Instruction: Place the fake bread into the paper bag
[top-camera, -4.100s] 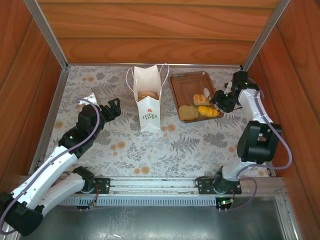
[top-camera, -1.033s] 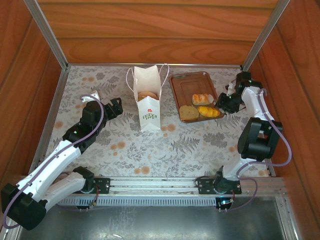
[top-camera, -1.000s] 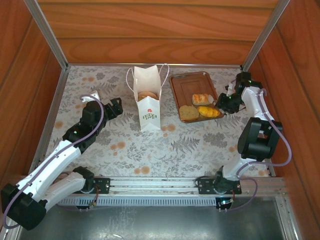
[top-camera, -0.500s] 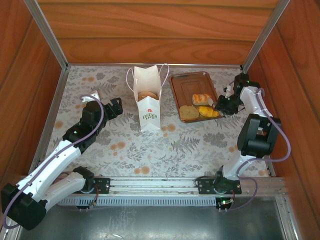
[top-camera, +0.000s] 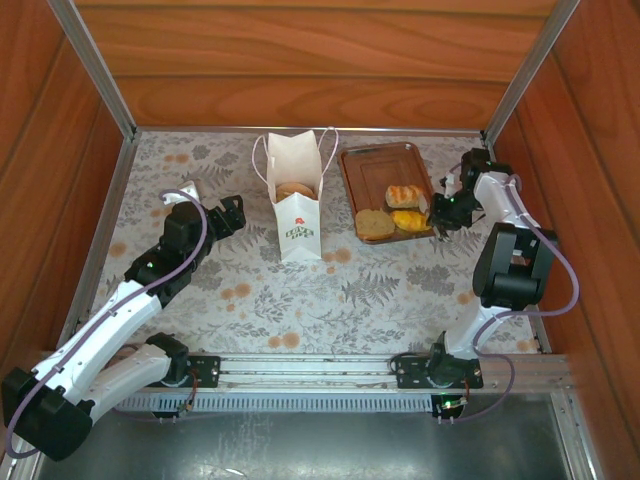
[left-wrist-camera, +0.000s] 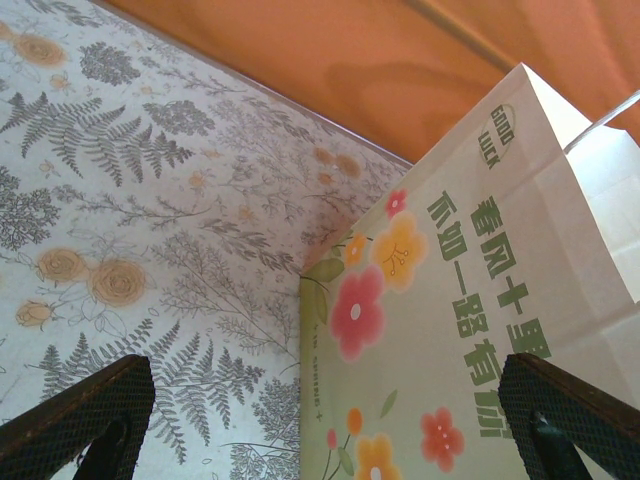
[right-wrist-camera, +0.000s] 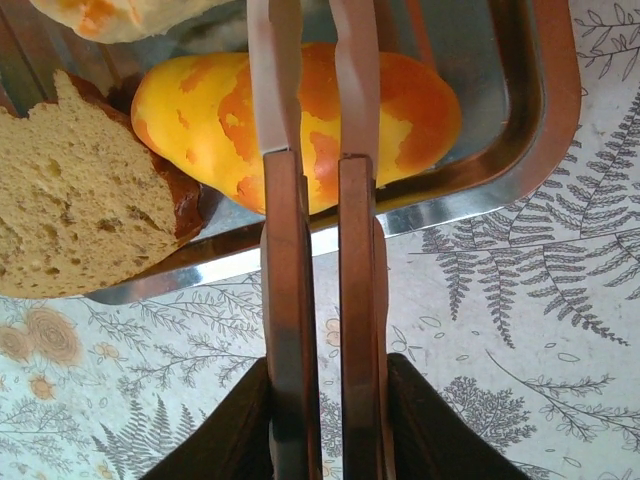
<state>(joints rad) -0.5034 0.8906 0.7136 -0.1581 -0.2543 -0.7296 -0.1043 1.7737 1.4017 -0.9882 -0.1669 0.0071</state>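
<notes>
The white paper bag (top-camera: 296, 205) stands upright mid-table with a round piece of fake bread (top-camera: 295, 189) inside; its flowered side (left-wrist-camera: 470, 330) faces my left wrist camera. My left gripper (top-camera: 232, 213) (left-wrist-camera: 330, 410) waits wide open just left of the bag, holding nothing. On the brown tray (top-camera: 362, 165) lie an orange-yellow bun (top-camera: 408, 220) (right-wrist-camera: 420, 100), a brown bread slice (top-camera: 375, 224) (right-wrist-camera: 70, 200) and a pale pastry (top-camera: 403, 195). My right gripper (top-camera: 437, 212) (right-wrist-camera: 312, 30) reaches over the tray's near right corner. It holds tongs whose arms are closed to a narrow slit across the orange bun.
The tray's raised metal rim (right-wrist-camera: 540, 110) passes under the tongs. Wooden walls and metal posts enclose the flowered tablecloth (top-camera: 330, 290) on three sides; the right wall is close behind my right arm. Open cloth lies in front of the bag and tray.
My right gripper has come down a little at the tray's corner and its tongs have narrowed over the orange bun. The tray and its bread shifted slightly left. The left arm has stayed still.
</notes>
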